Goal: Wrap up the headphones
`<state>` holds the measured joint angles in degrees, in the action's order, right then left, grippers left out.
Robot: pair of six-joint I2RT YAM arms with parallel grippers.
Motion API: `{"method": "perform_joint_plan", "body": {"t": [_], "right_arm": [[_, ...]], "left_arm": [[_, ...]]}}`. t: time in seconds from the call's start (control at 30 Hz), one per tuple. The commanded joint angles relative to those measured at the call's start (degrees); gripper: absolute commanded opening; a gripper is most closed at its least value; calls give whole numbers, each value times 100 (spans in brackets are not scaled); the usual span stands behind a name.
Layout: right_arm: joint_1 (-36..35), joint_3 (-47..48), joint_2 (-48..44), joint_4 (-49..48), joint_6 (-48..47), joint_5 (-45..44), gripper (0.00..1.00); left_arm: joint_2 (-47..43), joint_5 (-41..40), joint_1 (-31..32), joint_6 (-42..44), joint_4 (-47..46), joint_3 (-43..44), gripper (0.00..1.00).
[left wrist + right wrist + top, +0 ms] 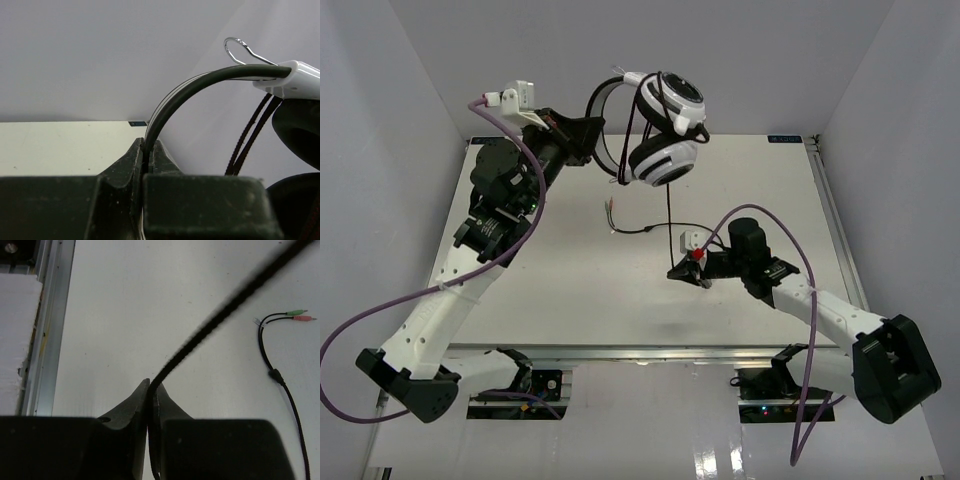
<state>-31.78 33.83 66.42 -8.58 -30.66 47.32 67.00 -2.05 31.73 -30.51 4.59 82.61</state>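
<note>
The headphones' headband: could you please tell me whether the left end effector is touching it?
Touching. The left wrist view shows the headband pinched in the shut left end effector, with no gap on either side.

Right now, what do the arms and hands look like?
Left arm and right arm: white links, black joints, a thick purple cable looping along each. Left hand and right hand: black tapered fingers, white bracket behind; red dot on the right.
</note>
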Motion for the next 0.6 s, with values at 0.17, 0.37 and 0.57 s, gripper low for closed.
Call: {"method": "perform_joint_plan", "body": {"t": [0.17, 0.37, 0.57], "right_arm": [[-916, 1842, -331, 3154, -1941, -1137, 8], [-1083, 2600, -349, 3663, -2164, -1620, 8], [-1128, 3394, -392, 3364, -2325, -3225, 8]], "left_arm": [[1059, -3449, -18, -364, -326, 755, 0], [2129, -4594, -5, 1122, -795, 617, 0], [2408, -4064, 102, 2309, -971, -433, 0]]}}
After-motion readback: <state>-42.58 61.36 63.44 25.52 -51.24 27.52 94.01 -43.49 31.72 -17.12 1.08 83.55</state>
